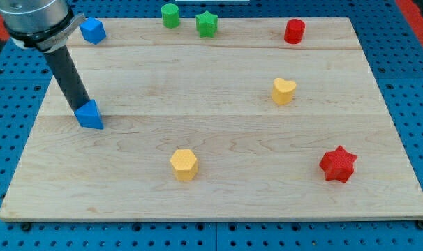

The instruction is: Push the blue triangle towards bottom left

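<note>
The blue triangle [90, 116] is a small solid wedge of bright blue with a peaked top, its front face lighter than its shaded side. It sits on the wooden board [218, 195] near the view's left edge, about halfway between the board's top and bottom. My tip [77, 108] is right against the triangle's upper-left side, touching it or all but touching; the dark rod slants up from there toward the view's top left into the grey arm housing. It is a bare rod, with nothing that opens or closes and nothing carried.

Taking the triangle as my landmark and working rightward: a blue block [93, 31], shape unclear, lies straight above it at the board's top edge. Right and below the triangle is a yellow hexagon [184, 164]. Up and right, at the top edge, stand a green cylinder [170, 15] and just beside it a green star [206, 24]. Further right, slightly above the triangle's level, is a yellow heart [283, 90]; above that, a red cylinder [294, 31]. Farthest right and lower, a red star [338, 164].

The board is pale planked wood with visible grain, resting on a blue perforated base [407, 56].
</note>
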Robot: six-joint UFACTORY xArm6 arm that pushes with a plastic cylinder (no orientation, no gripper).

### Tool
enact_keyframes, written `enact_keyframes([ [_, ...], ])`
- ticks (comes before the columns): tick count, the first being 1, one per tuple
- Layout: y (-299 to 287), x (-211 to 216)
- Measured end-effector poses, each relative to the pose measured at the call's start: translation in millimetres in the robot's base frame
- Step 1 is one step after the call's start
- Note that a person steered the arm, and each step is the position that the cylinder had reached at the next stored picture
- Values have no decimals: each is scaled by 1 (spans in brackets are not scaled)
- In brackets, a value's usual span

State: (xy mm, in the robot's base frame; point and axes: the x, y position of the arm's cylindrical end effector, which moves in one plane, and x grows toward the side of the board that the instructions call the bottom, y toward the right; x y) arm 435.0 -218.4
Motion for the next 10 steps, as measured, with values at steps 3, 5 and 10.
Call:
enact_keyframes([
  [3, 0, 41],
  [5, -21, 28],
  [10, 40, 26],
])
